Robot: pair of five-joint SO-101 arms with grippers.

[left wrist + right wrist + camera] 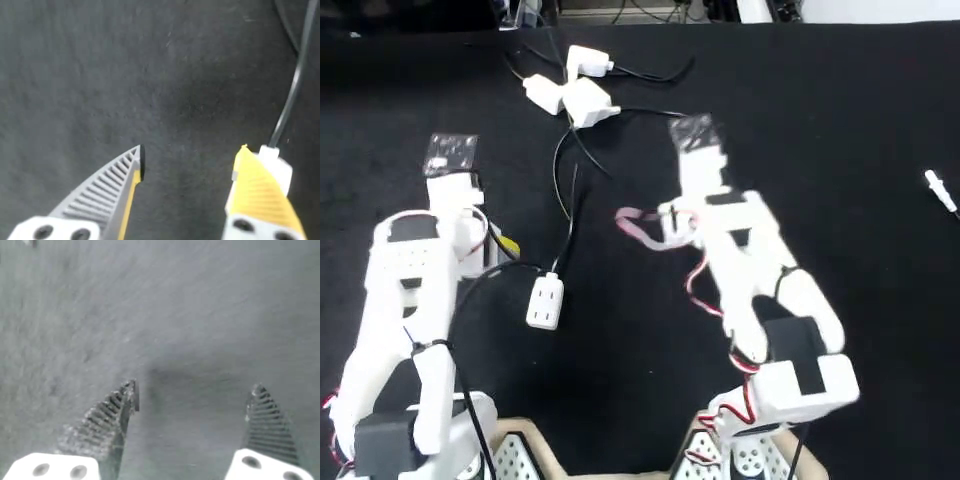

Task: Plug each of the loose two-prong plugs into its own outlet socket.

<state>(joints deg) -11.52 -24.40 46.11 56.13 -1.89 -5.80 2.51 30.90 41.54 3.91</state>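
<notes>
Nearest, a white rectangular plastic outlet block [545,300] is lying flat on the black cloth-covered table [840,130] between the two white arms, with its thin black cord [564,225] running toward the far side. Just beyond it, the left gripper [191,150] is hanging low over the cloth with its yellow-faced fingers [255,185] spread wide and nothing between them. A white cord end [277,162] is sitting just behind one finger; I cannot tell whether it is touching. Farther out, the right gripper [195,386] is pointing down at bare cloth, its dark ribbed fingers [107,415] likewise standing wide apart and gripping nothing. Beyond both, three white blocky plug pieces [575,90] are lying bunched together among black cords. A small white plug [940,188] is lying well apart from them, toward the table's right side.
</notes>
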